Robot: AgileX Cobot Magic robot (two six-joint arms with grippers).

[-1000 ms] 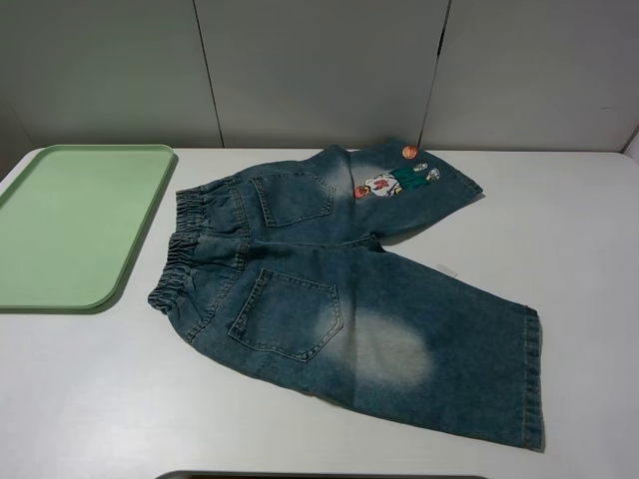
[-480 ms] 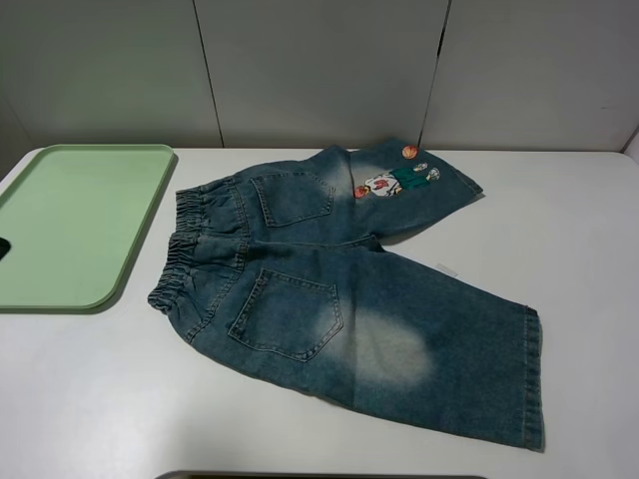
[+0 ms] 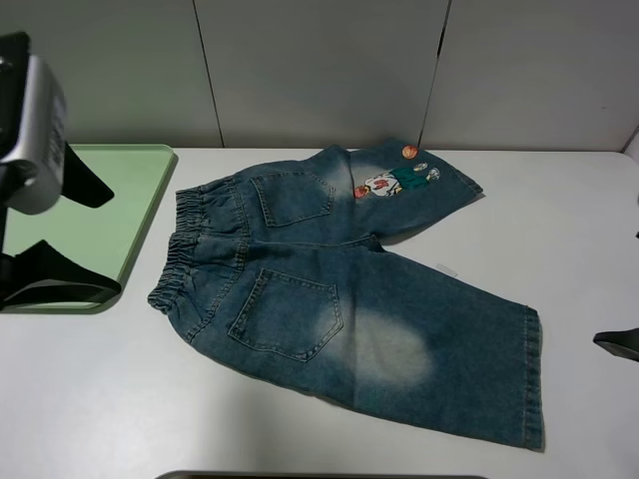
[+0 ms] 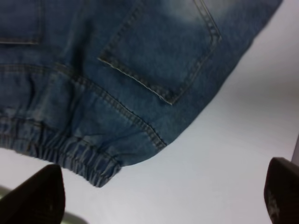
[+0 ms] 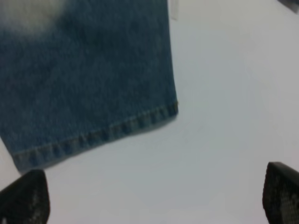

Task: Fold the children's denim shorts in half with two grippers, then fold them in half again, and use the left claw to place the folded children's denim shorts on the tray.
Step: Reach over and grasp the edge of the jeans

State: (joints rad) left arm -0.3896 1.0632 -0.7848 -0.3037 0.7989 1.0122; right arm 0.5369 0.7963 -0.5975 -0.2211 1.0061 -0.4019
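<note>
I am seeing nothing folded yet: the children's denim shorts (image 3: 339, 289) are lying flat on the table (image 3: 100, 399), waistband corner (image 4: 105, 175) just ahead of my left claw (image 3: 105, 244), which is hanging wide open and empty. My right gripper (image 5: 154, 196) is gaping empty too, seemingly above a leg's hem corner (image 5: 174, 109), though that view is blurry. Bare table is flanking both edges; the tray (image 3: 120, 190) is sitting under the left claw.

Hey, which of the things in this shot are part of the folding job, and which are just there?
Part of the job: denim shorts, green tray, left hand, right hand.
Just there: white table, grey wall panels, small white tag beside the shorts.
</note>
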